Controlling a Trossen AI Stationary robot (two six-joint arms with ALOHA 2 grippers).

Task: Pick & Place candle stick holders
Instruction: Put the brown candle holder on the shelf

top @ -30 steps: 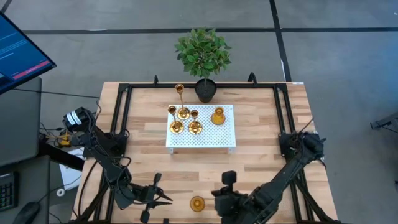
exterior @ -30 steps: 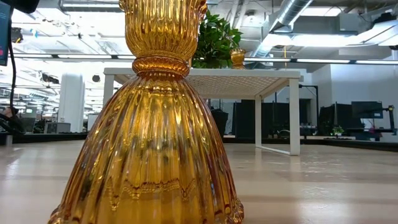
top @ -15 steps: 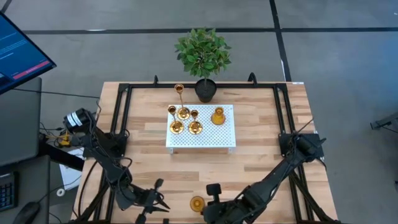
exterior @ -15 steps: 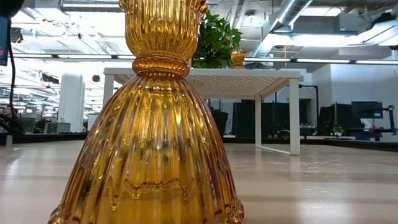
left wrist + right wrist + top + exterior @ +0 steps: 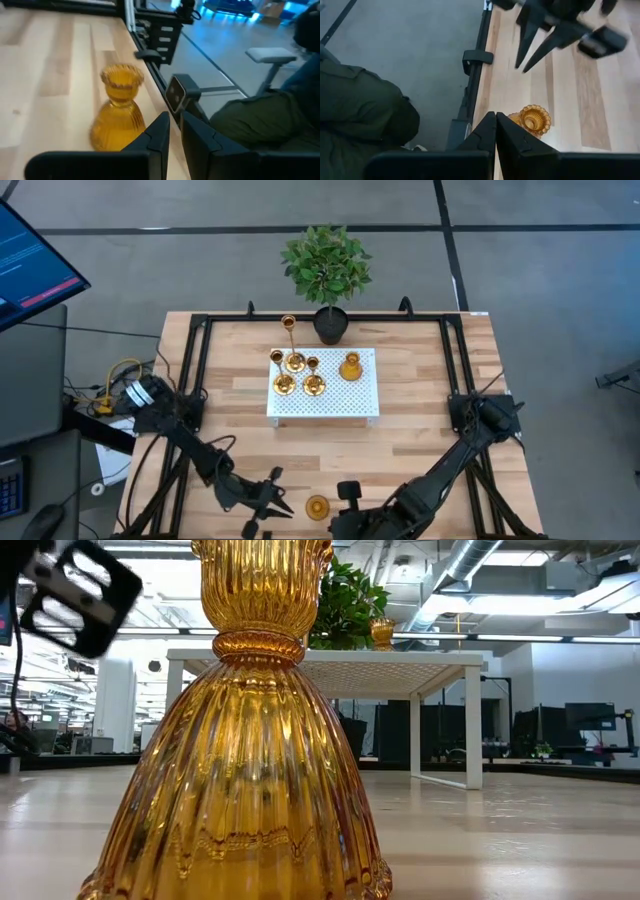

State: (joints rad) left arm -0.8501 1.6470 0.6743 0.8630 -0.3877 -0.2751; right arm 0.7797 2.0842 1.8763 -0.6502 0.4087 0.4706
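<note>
An amber ribbed glass candle stick holder (image 5: pixel 317 506) stands upright on its wide base near the table's near edge; it fills the low view (image 5: pixel 250 740). My left gripper (image 5: pixel 285 506) is slightly open and empty just left of it, pointing at it (image 5: pixel 174 117). My right gripper (image 5: pixel 338 520) is shut and empty just right of it (image 5: pixel 495 117). Several gold holders, one tall and thin-stemmed (image 5: pixel 290 340), and another amber one (image 5: pixel 350 367) stand on a white perforated riser (image 5: pixel 335 405).
A potted green plant (image 5: pixel 327 275) stands behind the riser at the far edge. Black frame rails run along the table's sides (image 5: pixel 195 370). A person in dark green sits close to the near edge (image 5: pixel 355 115). A monitor (image 5: pixel 30 265) stands left of the table.
My left gripper has gone toward the table's right edge, up to the amber holder at the near edge. My right gripper has gone toward the left and the near edge, close to the same holder. The holder has stayed in place.
</note>
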